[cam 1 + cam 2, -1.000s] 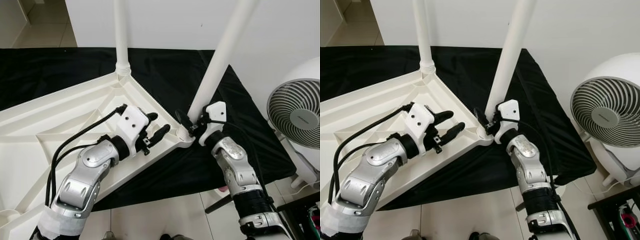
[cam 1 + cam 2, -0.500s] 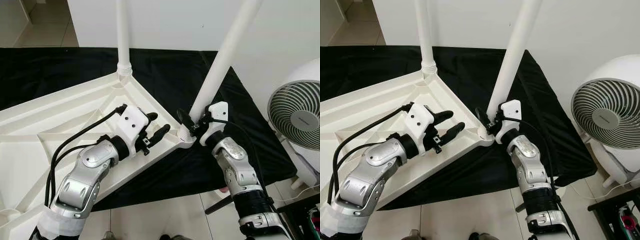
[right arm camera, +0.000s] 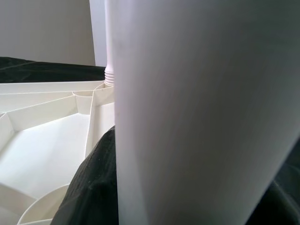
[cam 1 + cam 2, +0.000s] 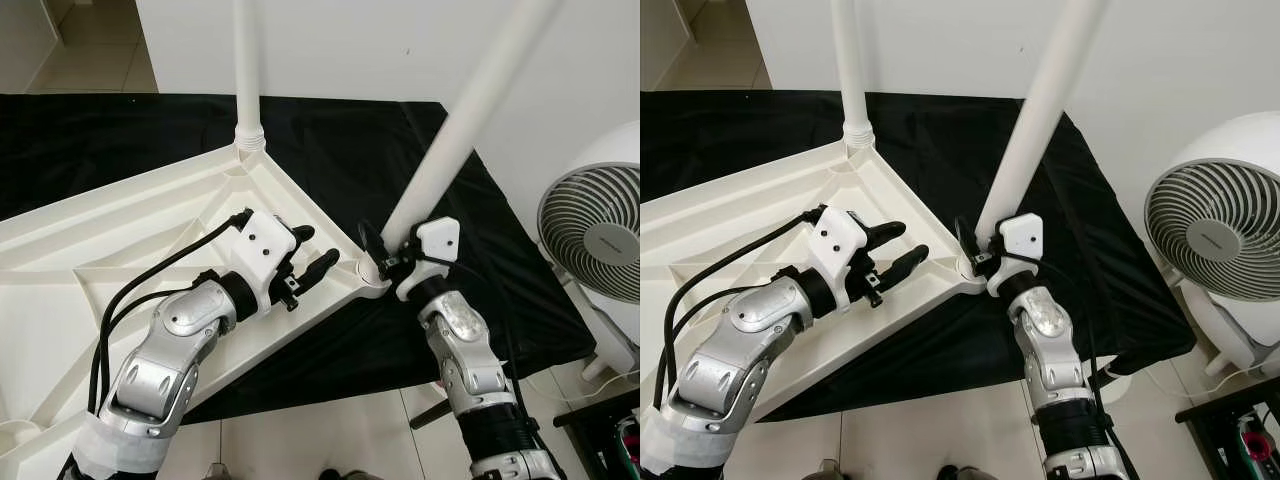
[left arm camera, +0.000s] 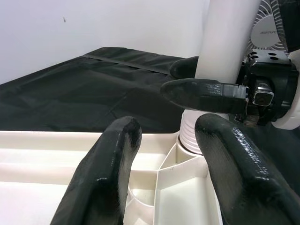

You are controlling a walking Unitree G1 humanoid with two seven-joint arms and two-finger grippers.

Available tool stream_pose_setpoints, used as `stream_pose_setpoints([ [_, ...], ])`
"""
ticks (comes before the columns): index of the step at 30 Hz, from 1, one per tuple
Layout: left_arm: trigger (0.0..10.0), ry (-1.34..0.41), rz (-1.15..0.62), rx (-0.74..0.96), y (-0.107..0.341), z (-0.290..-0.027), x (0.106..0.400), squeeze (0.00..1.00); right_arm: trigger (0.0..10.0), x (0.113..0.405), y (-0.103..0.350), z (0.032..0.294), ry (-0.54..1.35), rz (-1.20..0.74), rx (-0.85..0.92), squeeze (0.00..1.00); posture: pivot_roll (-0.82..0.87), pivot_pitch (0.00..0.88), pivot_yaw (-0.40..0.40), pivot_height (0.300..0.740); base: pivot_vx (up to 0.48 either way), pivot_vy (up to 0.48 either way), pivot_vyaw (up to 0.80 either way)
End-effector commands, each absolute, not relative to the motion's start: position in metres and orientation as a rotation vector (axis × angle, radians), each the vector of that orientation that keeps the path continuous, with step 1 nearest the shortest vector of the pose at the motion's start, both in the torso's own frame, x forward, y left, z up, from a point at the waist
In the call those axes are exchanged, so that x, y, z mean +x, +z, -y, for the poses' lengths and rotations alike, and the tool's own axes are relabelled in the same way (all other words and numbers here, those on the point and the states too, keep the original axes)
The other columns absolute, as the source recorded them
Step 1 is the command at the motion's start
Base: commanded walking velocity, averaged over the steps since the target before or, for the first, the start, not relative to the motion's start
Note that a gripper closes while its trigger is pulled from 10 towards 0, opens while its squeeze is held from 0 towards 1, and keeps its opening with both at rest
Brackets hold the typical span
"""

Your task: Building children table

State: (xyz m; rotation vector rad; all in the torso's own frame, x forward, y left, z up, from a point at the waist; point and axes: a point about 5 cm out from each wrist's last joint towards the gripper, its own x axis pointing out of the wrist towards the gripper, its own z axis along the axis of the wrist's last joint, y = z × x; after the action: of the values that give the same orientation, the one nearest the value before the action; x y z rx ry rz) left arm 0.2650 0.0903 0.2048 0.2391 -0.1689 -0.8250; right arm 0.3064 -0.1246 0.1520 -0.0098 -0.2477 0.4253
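Note:
The white table top (image 4: 120, 220) lies upside down on a black cloth (image 4: 100, 140). One white leg (image 4: 247, 70) stands upright in the far corner. A second leg (image 4: 460, 130) leans to the right out of the near corner socket (image 5: 192, 140). My right gripper (image 4: 385, 250) is shut on this leg just above the socket; the leg (image 3: 197, 117) looms close in the right wrist view beside one black finger (image 3: 93, 187). My left gripper (image 4: 312, 250) is open, fingers (image 5: 112, 168) hovering above the inside of the table top short of that corner, holding nothing.
A white round fan (image 4: 600, 230) stands on the floor at the right, close to my right arm. A white wall runs behind the cloth. Pale floor tiles (image 4: 330, 430) lie in front of the cloth's near edge.
The near leg's top has swung further to the right, and my right forearm has shifted with it. The left arm has stayed put.

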Motion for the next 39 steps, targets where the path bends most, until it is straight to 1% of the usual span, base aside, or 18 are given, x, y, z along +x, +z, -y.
stream_pose_setpoints([
  [1,10.0,-0.812,0.174,0.233,0.206,-0.091,0.263,0.0,10.0,0.3,0.114,0.128,0.415,0.058,-0.008,0.0,0.19,0.124,-0.077,0.74,0.0,0.0,0.0],
  [7,10.0,-0.815,0.173,0.233,0.207,-0.091,0.264,0.0,10.0,0.307,0.121,0.128,0.407,0.058,-0.028,0.0,0.19,0.129,-0.072,0.74,0.0,0.0,0.0],
  [8,10.0,-0.816,0.173,0.234,0.207,-0.091,0.264,0.0,10.0,0.31,0.124,0.128,0.41,0.069,-0.063,0.0,0.19,0.13,-0.073,0.74,0.0,0.0,0.0],
  [13,10.0,-0.812,0.175,0.236,0.208,-0.092,0.265,0.0,10.0,0.311,0.126,0.131,0.427,0.107,-0.097,0.0,0.19,0.13,-0.076,0.74,0.0,0.0,0.0],
  [17,10.0,-0.802,0.176,0.236,0.208,-0.093,0.264,0.0,10.0,0.304,0.118,0.134,0.43,0.106,-0.01,0.0,0.2,0.13,-0.079,0.74,0.0,0.0,0.0],
  [23,10.0,-0.801,0.177,0.239,0.208,-0.094,0.264,0.0,10.0,0.293,0.106,0.137,0.43,0.132,0.022,0.0,0.2,0.129,-0.074,0.74,0.0,0.0,0.0],
  [27,10.0,-0.802,0.178,0.241,0.209,-0.094,0.264,0.0,10.0,0.293,0.104,0.139,0.413,0.137,0.046,0.0,0.2,0.13,-0.069,0.74,0.0,0.0,0.0],
  [29,10.0,-0.806,0.178,0.241,0.209,-0.094,0.264,0.0,10.0,0.296,0.107,0.14,0.393,0.145,0.028,0.0,0.2,0.13,-0.067,0.74,0.0,0.0,0.0],
  [34,10.0,-0.808,0.178,0.244,0.209,-0.093,0.265,0.0,10.0,0.299,0.105,0.14,0.39,0.12,0.031,0.0,0.2,0.129,-0.067,0.74,0.0,0.0,0.0],
  [36,10.0,-0.808,0.178,0.245,0.209,-0.094,0.265,0.0,10.0,0.302,0.103,0.14,0.383,0.09,-0.002,0.0,0.2,0.128,-0.069,0.74,0.0,0.0,0.0],
  [38,10.0,-0.805,0.18,0.246,0.21,-0.094,0.265,0.0,10.0,0.309,0.1,0.14,0.379,0.004,-0.053,0.0,0.2,0.127,-0.068,0.74,0.0,0.0,0.0],
  [39,10.0,-0.805,0.18,0.246,0.21,-0.094,0.265,0.0,10.0,0.309,0.1,0.14,0.379,0.004,-0.053,0.0,0.2,0.127,-0.068,0.74,0.0,0.0,0.0],
])
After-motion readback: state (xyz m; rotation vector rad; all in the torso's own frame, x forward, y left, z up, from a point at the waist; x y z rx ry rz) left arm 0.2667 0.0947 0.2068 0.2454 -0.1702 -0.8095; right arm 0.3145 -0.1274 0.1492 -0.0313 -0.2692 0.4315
